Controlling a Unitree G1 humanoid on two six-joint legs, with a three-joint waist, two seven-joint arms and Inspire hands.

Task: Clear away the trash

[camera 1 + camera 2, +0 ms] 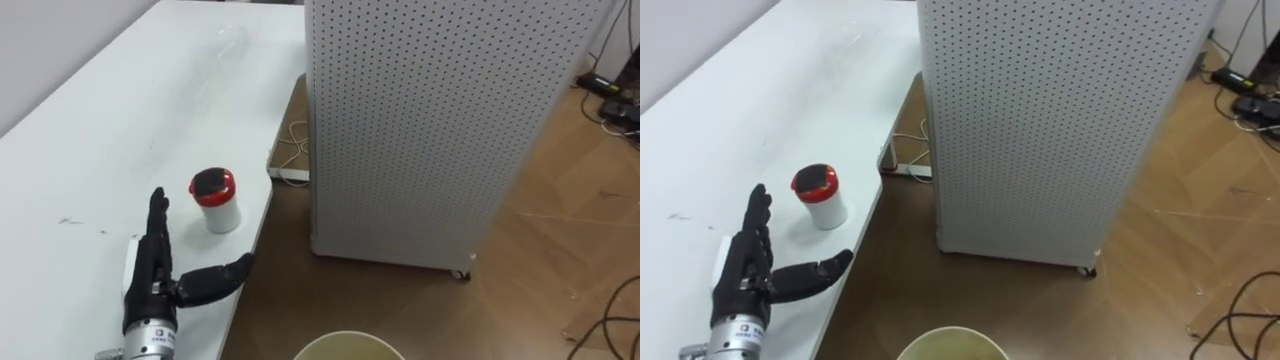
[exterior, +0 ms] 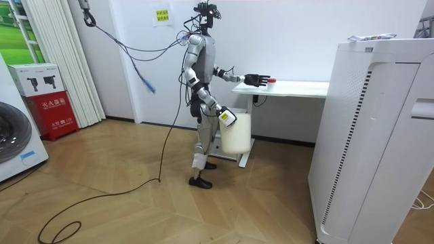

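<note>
cup point(image 1: 216, 200) unpicked, tabletop's right edge | left hand point(image 1: 152, 272) spread, empty, near | right hand point(image 2: 227, 116) by bin point(image 2: 235, 135), grip unclear | grasp, drop remain

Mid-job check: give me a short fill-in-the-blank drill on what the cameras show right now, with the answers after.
1. The left hand reaches over the white table with its fingers ____.
2. The small white cup just ahead of that hand has a ____ rim.
3. The perforated cabinet stands beside the table, on the ____.
Missing words: open; red; floor.
</note>
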